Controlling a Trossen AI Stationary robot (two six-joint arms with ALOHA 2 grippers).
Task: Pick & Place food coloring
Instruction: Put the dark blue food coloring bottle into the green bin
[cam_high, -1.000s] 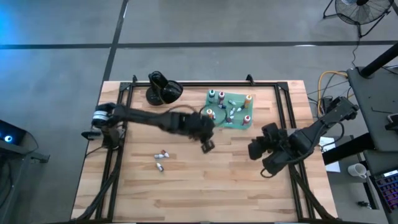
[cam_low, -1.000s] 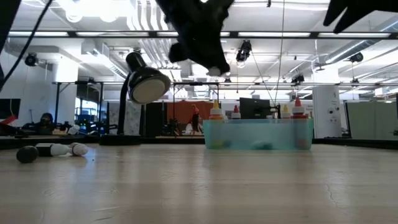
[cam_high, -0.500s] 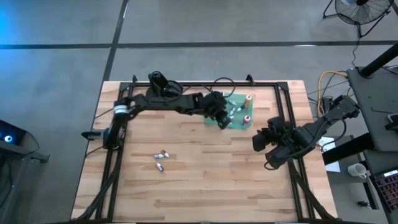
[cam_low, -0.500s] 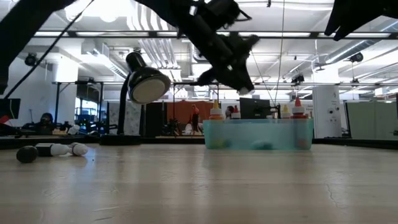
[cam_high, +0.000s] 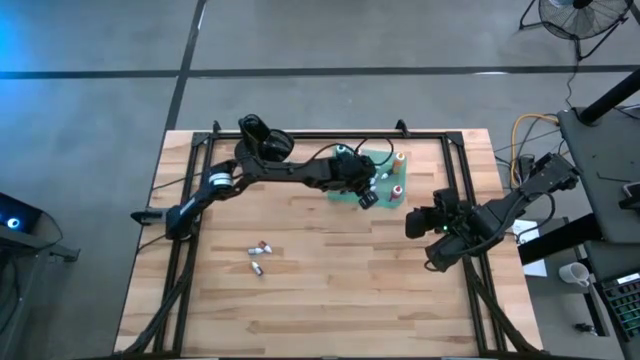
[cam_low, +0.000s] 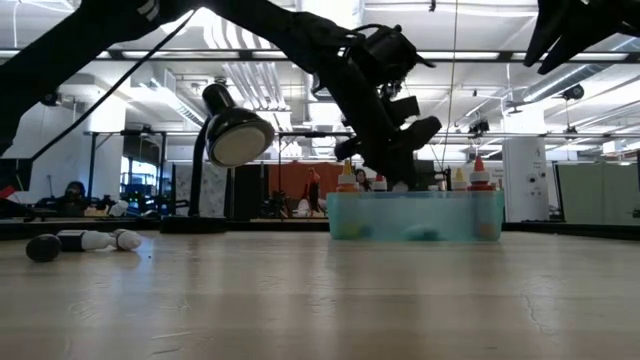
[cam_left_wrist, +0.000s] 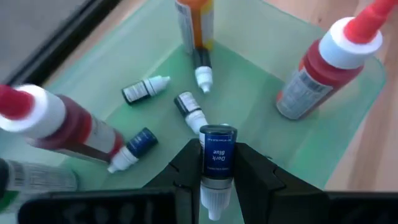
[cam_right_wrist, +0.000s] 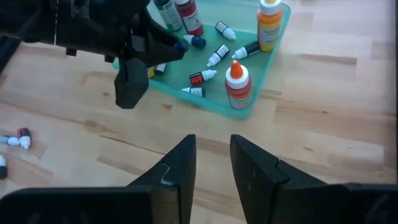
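Food coloring bottle in transit: a tiny bottle labelled "Dark Blue" (cam_left_wrist: 217, 155), clamped between the fingers of the left gripper (cam_left_wrist: 217, 186), cap end pointing back toward the wrist, hanging above the teal tray.
Table: light wooden top (cam_high: 330, 290) with a dark frame round its edge; everything below is placed from the teal tray.
Left arm: reaches across from the left edge, and its gripper (cam_high: 366, 195) is now over the tray; a second ago it was out over bare wood on the near side of the tray, so the carry has arrived.
Right arm: waits well to the right of the tray; the right gripper (cam_right_wrist: 211, 168) points toward it with a narrow gap between the fingers, holding nothing, and the gap has been narrowing.
Black glossy object: (cam_high: 262, 140) stands to the left of the tray at the far edge.
Teal tray: shallow, translucent green (cam_left_wrist: 267, 37); it already holds large bottles, an orange one (cam_right_wrist: 270, 22) and red ones (cam_left_wrist: 329, 68), plus several tiny bottles lying flat (cam_left_wrist: 144, 90).
Still outside the tray: tiny bottles (cam_high: 259, 257) lie well to the near left of it on the wood.
Meaning for the task: the dark blue bottle looks ready for release into the tray; the ones on the wood are yet to be fetched, so the job is partly done.
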